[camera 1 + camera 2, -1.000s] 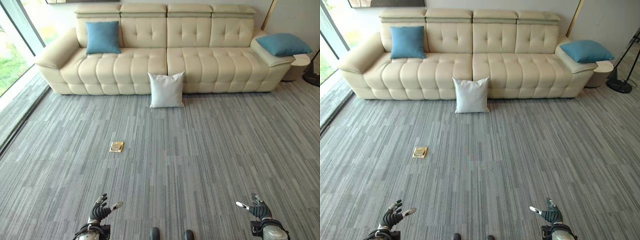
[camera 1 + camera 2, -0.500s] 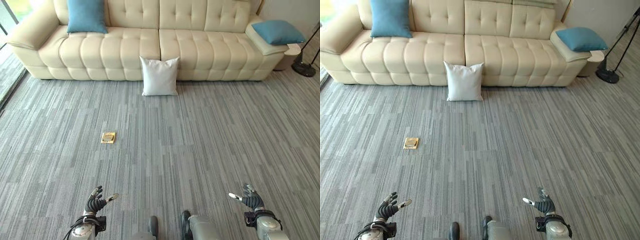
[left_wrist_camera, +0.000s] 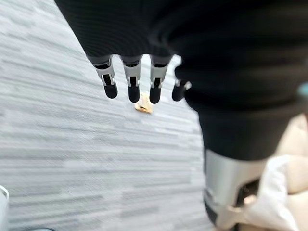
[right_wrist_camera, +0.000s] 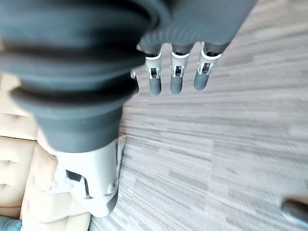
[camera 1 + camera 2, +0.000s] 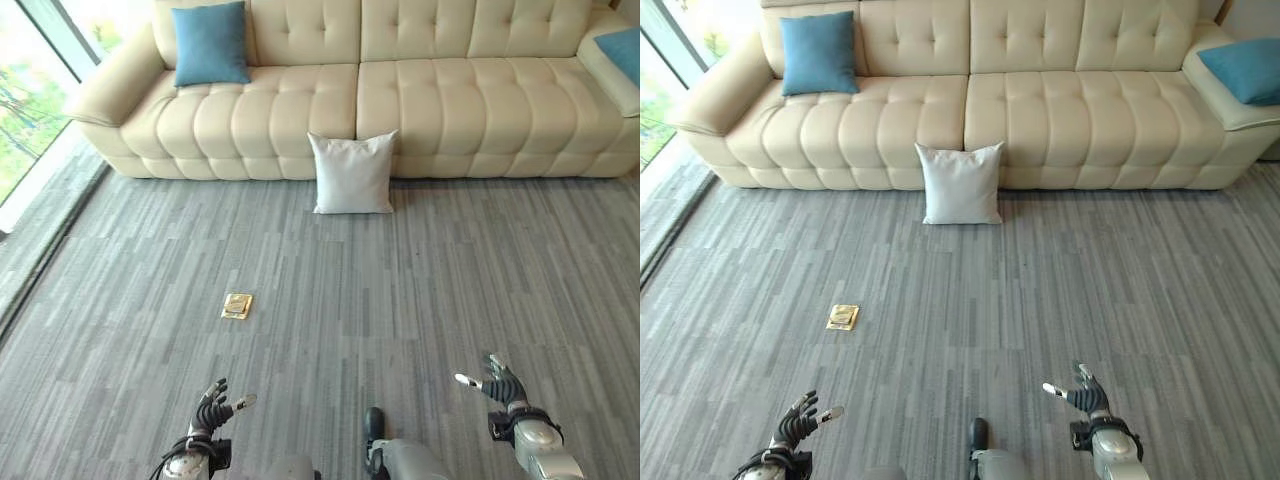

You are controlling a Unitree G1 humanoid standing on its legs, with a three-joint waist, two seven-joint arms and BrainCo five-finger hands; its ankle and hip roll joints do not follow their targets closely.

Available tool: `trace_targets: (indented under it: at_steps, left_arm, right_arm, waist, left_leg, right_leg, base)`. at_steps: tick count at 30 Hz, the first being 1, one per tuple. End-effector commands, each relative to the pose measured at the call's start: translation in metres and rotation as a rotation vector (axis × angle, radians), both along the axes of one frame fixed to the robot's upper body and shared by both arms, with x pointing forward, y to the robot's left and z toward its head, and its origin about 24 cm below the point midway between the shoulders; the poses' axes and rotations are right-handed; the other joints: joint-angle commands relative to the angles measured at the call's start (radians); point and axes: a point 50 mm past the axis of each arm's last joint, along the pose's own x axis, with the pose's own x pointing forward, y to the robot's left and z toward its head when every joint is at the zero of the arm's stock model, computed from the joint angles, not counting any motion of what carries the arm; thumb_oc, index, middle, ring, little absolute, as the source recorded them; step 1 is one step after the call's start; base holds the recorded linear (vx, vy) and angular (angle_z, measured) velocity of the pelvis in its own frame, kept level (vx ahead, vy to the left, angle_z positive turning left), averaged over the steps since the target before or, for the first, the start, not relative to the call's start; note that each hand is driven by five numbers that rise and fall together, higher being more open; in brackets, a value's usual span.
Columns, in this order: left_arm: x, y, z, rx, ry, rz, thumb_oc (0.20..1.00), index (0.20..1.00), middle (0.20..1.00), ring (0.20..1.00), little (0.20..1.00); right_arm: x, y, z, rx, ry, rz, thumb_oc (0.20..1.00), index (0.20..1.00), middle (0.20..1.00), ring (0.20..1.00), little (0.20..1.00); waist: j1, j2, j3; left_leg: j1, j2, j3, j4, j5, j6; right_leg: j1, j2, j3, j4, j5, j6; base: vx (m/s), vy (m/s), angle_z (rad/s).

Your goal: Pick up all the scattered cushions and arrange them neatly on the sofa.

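Nearest, at 7 o'clock, we log the left hand [image 5: 212, 412], fingers spread loosely and empty; at 5 o'clock the right hand [image 5: 500, 384], likewise relaxed and empty. Both hover over the grey carpet [image 5: 400, 290]. Further, at 10 o'clock, a small brass floor plate [image 5: 237, 305]. At 12 o'clock the white cushion [image 5: 351, 173] stands on the carpet, leaning against the cream sofa [image 5: 430, 100]. One blue cushion [image 5: 209, 43] sits upright at 11 o'clock on the seat; a second blue cushion [image 5: 1242, 69] lies on the sofa's arm at 2 o'clock.

Head stereo pair: high, looking down/fwd; both share sofa [image 5: 400, 90], white cushion [image 5: 961, 184], carpet [image 5: 400, 290]. Wrist cams: v. close along own fingers, low over carpet; each catches sofa edge.
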Motion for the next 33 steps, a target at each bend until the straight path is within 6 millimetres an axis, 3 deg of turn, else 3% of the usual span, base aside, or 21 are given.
trace_targets:
  at_steps: [1,4,8,10,11,13,14,16,20,21,24,25,30,33]
  left_arm:
    - [0.003,0.010,0.009,0.049,-0.036,-0.023,1.000,1.000,1.000,1.000,1.000]
    - [-0.001,0.013,0.008,0.058,-0.025,-0.011,1.000,1.000,1.000,1.000,1.000]
    - [-0.004,0.015,0.006,0.060,-0.013,0.005,1.000,1.000,1.000,1.000,1.000]
    - [-0.006,0.017,0.006,0.066,-0.011,0.010,1.000,1.000,1.000,1.000,1.000]
    - [-0.009,0.020,0.006,0.077,0.003,0.007,1.000,1.000,1.000,1.000,1.000]
    - [-0.010,0.021,0.004,0.083,0.021,-0.002,1.000,1.000,1.000,1.000,1.000]
    - [-0.009,0.022,0.004,0.093,0.026,-0.004,1.000,1.000,1.000,1.000,1.000]
    - [-0.006,0.027,0.008,0.112,0.015,0.003,1.000,1.000,1.000,1.000,1.000]
    - [-0.004,0.030,0.010,0.130,0.011,-0.006,1.000,1.000,1.000,1.000,1.000]
    - [-0.001,0.030,0.011,0.131,0.006,-0.010,1.000,1.000,1.000,1.000,1.000]
    - [-0.001,0.032,0.009,0.132,0.021,-0.002,1.000,1.000,1.000,1.000,1.000]
    - [0.000,0.031,0.008,0.128,0.024,-0.002,1.000,1.000,1.000,1.000,1.000]
    - [-0.008,0.027,0.000,0.116,0.056,0.003,1.000,1.000,1.000,1.000,1.000]
    - [-0.018,0.027,-0.005,0.110,0.091,0.007,1.000,1.000,1.000,1.000,1.000]
  right_arm:
    - [-0.001,-0.012,0.008,-0.019,-0.041,-0.024,1.000,1.000,1.000,1.000,1.000]
    - [-0.005,-0.011,0.004,-0.030,-0.013,-0.027,1.000,1.000,1.000,1.000,1.000]
    - [-0.010,-0.010,-0.003,-0.027,0.014,-0.049,1.000,1.000,1.000,1.000,1.000]
    - [-0.012,-0.008,-0.005,-0.026,0.027,-0.051,1.000,1.000,1.000,1.000,1.000]
    - [-0.015,-0.005,-0.008,-0.011,0.035,-0.042,1.000,1.000,1.000,1.000,1.000]
    - [-0.017,-0.001,-0.011,0.006,0.043,-0.046,1.000,1.000,1.000,1.000,1.000]
    - [-0.016,0.003,-0.012,0.023,0.039,-0.045,1.000,1.000,1.000,1.000,1.000]
    - [-0.009,0.009,-0.008,0.036,0.009,-0.034,1.000,1.000,1.000,1.000,1.000]
    - [-0.003,0.016,-0.007,0.053,-0.004,-0.019,1.000,1.000,1.000,1.000,1.000]
    - [-0.001,0.018,-0.006,0.056,-0.010,-0.007,1.000,1.000,1.000,1.000,1.000]
    - [0.002,0.016,-0.005,0.050,-0.013,-0.005,1.000,1.000,1.000,1.000,1.000]
    - [0.003,0.015,-0.004,0.047,-0.014,-0.009,1.000,1.000,1.000,1.000,1.000]
    - [-0.001,0.010,-0.006,0.025,0.009,0.002,1.000,1.000,1.000,1.000,1.000]
    - [-0.008,0.010,-0.009,0.029,0.035,0.020,1.000,1.000,1.000,1.000,1.000]
  waist:
    - [0.014,0.003,0.023]
    - [0.053,0.018,0.020]
    - [0.088,0.008,0.004]
    - [0.114,-0.004,-0.006]
    - [0.122,-0.014,-0.026]
    - [0.121,-0.036,-0.041]
    - [0.111,-0.049,-0.035]
    - [0.100,-0.047,-0.022]
    - [0.088,-0.024,-0.017]
    - [0.066,-0.006,-0.005]
    - [0.040,0.006,0.012]
    - [0.021,0.000,0.029]
    - [-0.002,-0.004,0.034]
    - [-0.002,-0.011,0.007]
  left_leg:
    - [-0.010,-0.027,0.054,-0.282,0.080,0.023]
    - [-0.091,-0.025,0.053,-0.465,0.208,0.005]
    - [-0.141,-0.023,0.092,-0.603,0.269,-0.004]
    - [-0.161,-0.023,0.102,-0.580,0.287,-0.003]
    - [-0.141,-0.027,0.100,-0.562,0.299,0.018]
    - [-0.134,-0.051,0.098,-0.514,0.270,0.042]
    - [-0.116,-0.064,0.100,-0.497,0.246,0.057]
    - [-0.082,-0.071,0.098,-0.487,0.205,0.084]
    - [0.012,-0.074,0.085,-0.503,0.152,0.106]
    - [0.078,-0.080,0.064,-0.527,0.132,0.108]
    - [0.164,-0.090,0.045,-0.539,0.076,0.096]
    - [0.191,-0.102,0.033,-0.527,0.062,0.087]
    - [0.265,-0.114,-0.003,-0.503,0.012,0.053]
    - [0.319,-0.106,-0.028,-0.486,-0.016,0.034]
  right_leg:
    - [0.025,-0.065,-0.005,0.007,-0.064,0.152]
    - [0.105,-0.022,0.017,-0.013,-0.100,0.152]
    - [0.210,-0.011,0.055,-0.031,-0.134,0.169]
    - [0.260,-0.016,0.086,-0.019,-0.145,0.177]
    - [0.283,-0.033,0.103,0.016,-0.140,0.193]
    - [0.272,-0.076,0.104,0.084,-0.078,0.227]
    - [0.235,-0.099,0.110,0.177,0.000,0.250]
    - [0.165,-0.115,0.123,0.323,0.095,0.273]
    - [0.073,-0.129,0.087,0.415,0.118,0.256]
    - [-0.003,-0.122,0.042,0.423,0.073,0.239]
    - [-0.092,-0.148,-0.066,0.305,0.007,0.229]
    - [-0.107,-0.156,-0.105,0.181,0.023,0.230]
    - [-0.127,-0.172,-0.121,0.030,0.088,0.262]
    - [-0.099,-0.165,-0.099,0.043,0.091,0.247]
  base:
    - [0.42,-0.005,0.20]
    - [0.32,0.034,-0.22]
    - [0.48,0.134,-0.29]
    - [0.59,0.263,-0.30]
    - [0.67,0.350,-0.58]
    - [0.50,0.317,-0.59]
    - [0.30,0.267,-0.34]
    - [0.29,0.259,-0.22]
    - [0.32,0.214,0.08]
    - [0.36,0.166,0.35]
    - [0.45,0.108,0.34]
    - [0.46,-0.014,0.31]
    - [0.43,-0.100,0.67]
    - [0.43,-0.229,0.48]
